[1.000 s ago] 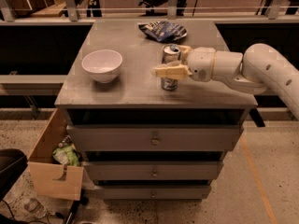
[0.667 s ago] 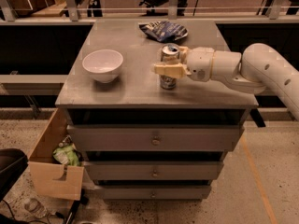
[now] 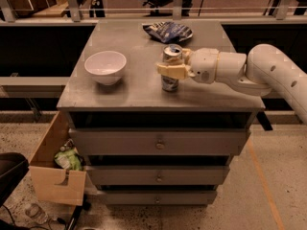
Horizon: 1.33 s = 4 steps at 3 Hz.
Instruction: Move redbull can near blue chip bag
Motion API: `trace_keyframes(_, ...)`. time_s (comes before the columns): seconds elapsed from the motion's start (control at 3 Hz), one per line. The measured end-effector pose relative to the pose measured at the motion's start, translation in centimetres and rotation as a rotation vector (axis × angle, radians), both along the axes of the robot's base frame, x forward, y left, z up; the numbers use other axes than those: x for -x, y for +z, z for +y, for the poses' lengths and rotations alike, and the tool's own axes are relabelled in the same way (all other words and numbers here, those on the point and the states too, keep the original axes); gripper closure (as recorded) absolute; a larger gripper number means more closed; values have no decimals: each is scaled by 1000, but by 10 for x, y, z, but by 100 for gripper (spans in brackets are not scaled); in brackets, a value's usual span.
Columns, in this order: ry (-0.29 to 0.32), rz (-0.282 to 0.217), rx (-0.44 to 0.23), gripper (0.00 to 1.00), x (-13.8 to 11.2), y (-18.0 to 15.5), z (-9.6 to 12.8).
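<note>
The redbull can (image 3: 170, 84) stands upright on the grey cabinet top (image 3: 120, 90), near its middle right. My gripper (image 3: 173, 65) reaches in from the right and is shut on the can, with one cream finger (image 3: 170, 71) across its front and the other behind it. The blue chip bag (image 3: 167, 31) lies crumpled at the far edge of the top, a short way behind the can and apart from it.
A white bowl (image 3: 105, 66) stands on the left of the top. The cabinet has several drawers (image 3: 158, 142) below. An open cardboard box (image 3: 55, 166) sits on the floor at the lower left. A railing (image 3: 144, 8) runs behind the cabinet.
</note>
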<state>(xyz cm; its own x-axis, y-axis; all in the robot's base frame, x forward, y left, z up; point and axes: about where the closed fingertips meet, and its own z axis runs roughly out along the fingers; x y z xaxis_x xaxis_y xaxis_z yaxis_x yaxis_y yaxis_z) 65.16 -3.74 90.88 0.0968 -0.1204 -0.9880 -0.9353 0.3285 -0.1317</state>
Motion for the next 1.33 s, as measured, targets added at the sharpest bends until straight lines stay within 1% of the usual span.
trace_keyframes(0.33,0,0,0,100,0,0,0)
trace_keyframes(0.67,-56,14,16,100,-26,17,-25)
trace_keyframes(1.0,-75,123,44,100,-72,6,-40)
trace_keyframes(1.33,-85,251,61,100,-109,-24,-46)
